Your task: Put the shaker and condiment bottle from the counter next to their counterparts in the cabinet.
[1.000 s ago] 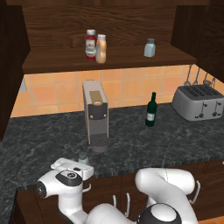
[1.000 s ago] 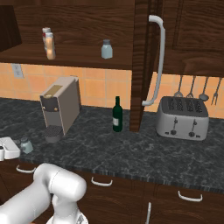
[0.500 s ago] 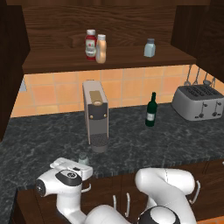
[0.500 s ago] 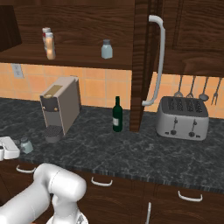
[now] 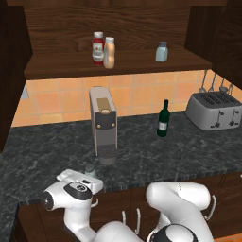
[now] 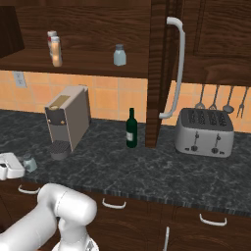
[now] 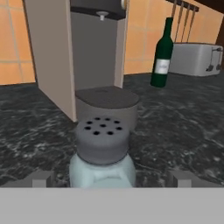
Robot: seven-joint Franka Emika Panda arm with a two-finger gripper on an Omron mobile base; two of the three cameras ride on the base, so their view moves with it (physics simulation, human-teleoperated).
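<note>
**Open gripper low at counter edge, shaker between fingers**

Fingertips point(image 7: 43, 178) spread wide, one each side of shaker point(image 7: 103, 151), not touching it. Gripper point(image 7: 110, 179) level with shaker's lower body, nothing held. Shaker upright on counter point(image 7: 183, 127), grey perforated cap toward camera, just in front of coffee machine point(image 7: 78, 57) drip base. Green wine bottle point(image 7: 162, 54) further back right, toaster point(image 7: 194, 59) beyond it.

From left base view: gripper point(image 5: 78, 177) at front edge of counter point(image 5: 42, 160), shaker point(image 5: 89, 170) barely visible just beside it, coffee machine point(image 5: 103, 125) right behind. Wine bottle point(image 5: 163, 119) well apart to right, toaster point(image 5: 215, 110) at far right.

Up in cabinet point(image 5: 118, 64): condiment bottle point(image 5: 109, 53) on shelf, touching or just beside red bottle point(image 5: 98, 48); second shaker point(image 5: 161, 52) alone, further right on same shelf.

Right base view: shaker point(image 6: 29, 163) near counter's left edge just beside white gripper point(image 6: 9, 165); cabinet door point(image 6: 164, 63) standing open with long silver handle point(image 6: 175, 68).
</note>
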